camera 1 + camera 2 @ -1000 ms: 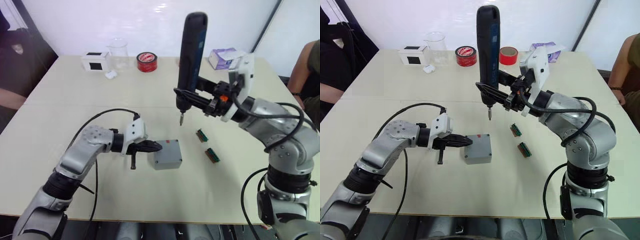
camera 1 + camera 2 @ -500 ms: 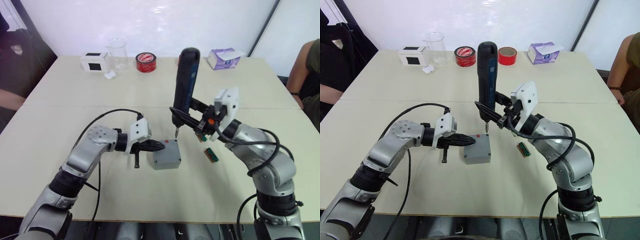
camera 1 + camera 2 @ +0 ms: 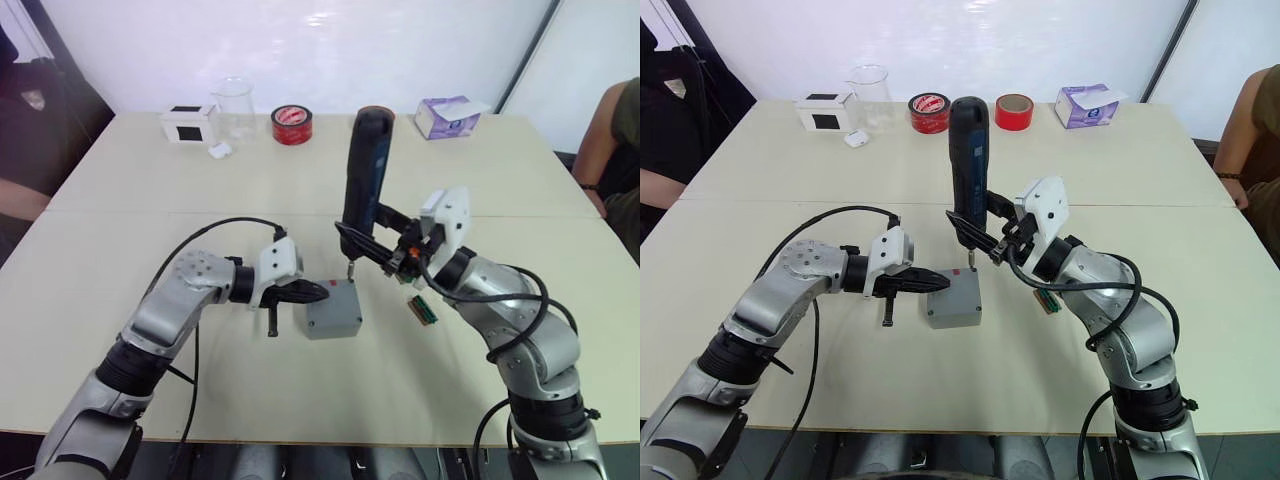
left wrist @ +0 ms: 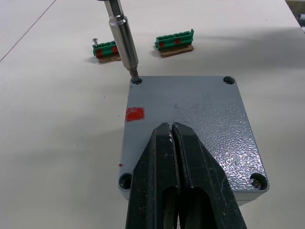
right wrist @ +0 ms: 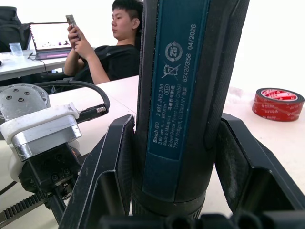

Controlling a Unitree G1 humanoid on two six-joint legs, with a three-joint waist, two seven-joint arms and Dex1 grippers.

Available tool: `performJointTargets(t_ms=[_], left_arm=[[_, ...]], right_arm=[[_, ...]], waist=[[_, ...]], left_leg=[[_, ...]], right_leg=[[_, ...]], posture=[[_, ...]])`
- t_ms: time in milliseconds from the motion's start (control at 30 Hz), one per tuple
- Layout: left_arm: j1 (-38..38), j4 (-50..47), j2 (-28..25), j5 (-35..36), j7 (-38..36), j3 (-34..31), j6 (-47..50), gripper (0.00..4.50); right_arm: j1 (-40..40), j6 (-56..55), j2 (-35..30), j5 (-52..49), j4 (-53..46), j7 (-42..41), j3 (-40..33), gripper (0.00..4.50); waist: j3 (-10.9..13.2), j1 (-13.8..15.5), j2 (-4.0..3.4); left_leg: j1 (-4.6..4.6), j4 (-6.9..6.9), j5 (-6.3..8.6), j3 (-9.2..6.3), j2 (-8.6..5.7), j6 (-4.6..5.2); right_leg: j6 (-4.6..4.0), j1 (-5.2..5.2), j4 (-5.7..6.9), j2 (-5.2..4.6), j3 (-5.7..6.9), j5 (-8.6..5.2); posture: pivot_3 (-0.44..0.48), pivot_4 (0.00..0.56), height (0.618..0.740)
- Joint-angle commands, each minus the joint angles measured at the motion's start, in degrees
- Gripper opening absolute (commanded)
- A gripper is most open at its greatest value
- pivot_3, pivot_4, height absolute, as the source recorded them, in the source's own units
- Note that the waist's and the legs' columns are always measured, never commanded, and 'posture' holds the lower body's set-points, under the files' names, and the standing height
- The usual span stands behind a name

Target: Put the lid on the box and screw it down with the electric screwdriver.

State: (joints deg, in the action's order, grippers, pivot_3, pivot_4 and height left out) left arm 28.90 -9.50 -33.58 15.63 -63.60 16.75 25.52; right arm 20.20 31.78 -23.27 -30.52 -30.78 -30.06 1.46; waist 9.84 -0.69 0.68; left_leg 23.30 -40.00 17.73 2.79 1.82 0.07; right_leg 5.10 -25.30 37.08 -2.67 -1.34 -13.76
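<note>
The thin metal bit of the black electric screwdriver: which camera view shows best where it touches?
The left wrist view: the thin metal bit meets a corner screw hole of the flat grey lid. Both eye views show it small; the right wrist view shows the screwdriver's body.

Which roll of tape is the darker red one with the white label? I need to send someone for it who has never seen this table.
Start at the far edge of the pale beige table, where a clear glass beaker stands. Just to the robot's right of it lie two tape rolls side by side. Take the nearer to the beaker, the dark red roll with a white printed inner ring, not the plain lighter red roll.
</note>
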Motion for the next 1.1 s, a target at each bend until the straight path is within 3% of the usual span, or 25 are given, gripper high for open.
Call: performJointTargets(t_ms=[33, 733, 1100], left_arm=[[-0.4, -0.9, -0.6, -0.4, -0.1, 0.3, 0.4, 0.0], [0.0, -0.8, -0.7, -0.4, -0.2, 0.2, 0.9, 0.0], [-0.2, -0.2, -0.4, -0.7, 0.0, 0.4, 0.8, 0.0]], right_arm=[[0.2, -2.5, 0.1, -0.2, -1.2, -0.9, -0.9, 1.84], [0.0, -5.0, -1.2, 2.4, 0.7, -3.3, -1.1, 1.84], [-4.5, -5.2, -1.8, 4.7, 1.4, -4.3, 2.6, 1.84]], waist=[[0.0, 0.0, 0.0], [0.0, 0.0, 0.0], [0.0, 0.1, 0.03]], left_leg=[[0.0, 0.0, 0.0, 0.0, 0.0, 0.0], [-0.03, 0.0, 0.0, 0.01, 0.0, 0.0], [-0.17, 0.0, 0.0, 0.0, 0.0, 0.0]], right_leg=[[0.0, 0.0, 0.0, 0.0, 0.0, 0.0], [0.0, 0.04, 0.0, 0.0, 0.0, 0.0], [0.0, 0.21, -0.02, 0.0, 0.01, -0.01]], posture=[[0.0, 0.15, 0.74], [0.0, 0.15, 0.74], [0.0, 0.15, 0.74]])
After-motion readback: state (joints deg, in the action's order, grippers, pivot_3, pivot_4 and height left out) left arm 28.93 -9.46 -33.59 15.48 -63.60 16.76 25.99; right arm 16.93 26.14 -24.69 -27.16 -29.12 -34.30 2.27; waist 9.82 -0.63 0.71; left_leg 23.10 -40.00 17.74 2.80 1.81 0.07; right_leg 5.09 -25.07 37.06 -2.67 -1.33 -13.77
